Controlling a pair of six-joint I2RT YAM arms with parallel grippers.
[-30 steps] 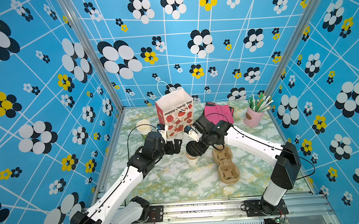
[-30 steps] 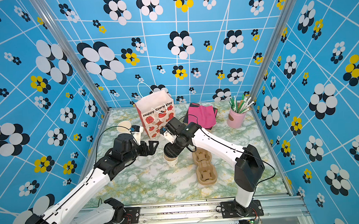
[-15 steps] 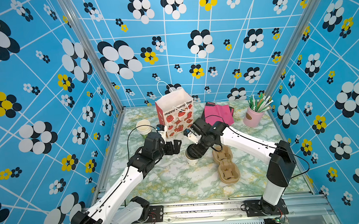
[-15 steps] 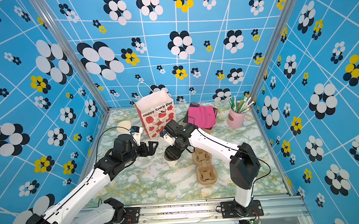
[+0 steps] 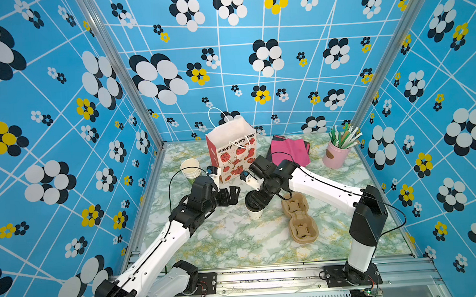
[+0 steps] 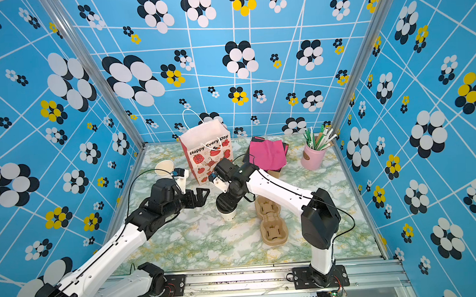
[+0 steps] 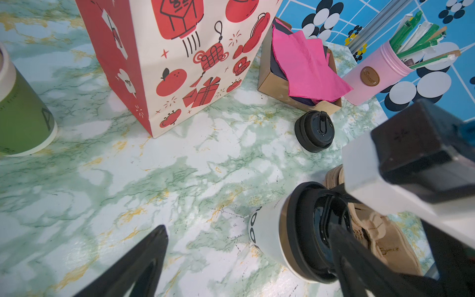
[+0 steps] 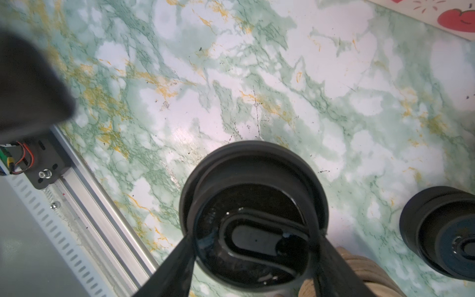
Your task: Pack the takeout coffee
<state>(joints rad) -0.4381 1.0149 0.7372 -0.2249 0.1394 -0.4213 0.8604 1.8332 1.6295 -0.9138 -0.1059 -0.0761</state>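
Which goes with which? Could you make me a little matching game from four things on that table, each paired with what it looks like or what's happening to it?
Things:
1. takeout coffee
2. gift bag
3. left gripper
4. cup carrier

Descriptions:
a. brown, lying flat, nothing in its pockets
b. jaws wide open, holding nothing
c. standing upright near the back wall, red pictures on its front
d. clasped at its black lid by the right gripper

Pairs: 1-d, 2-c, 3-b, 4-a
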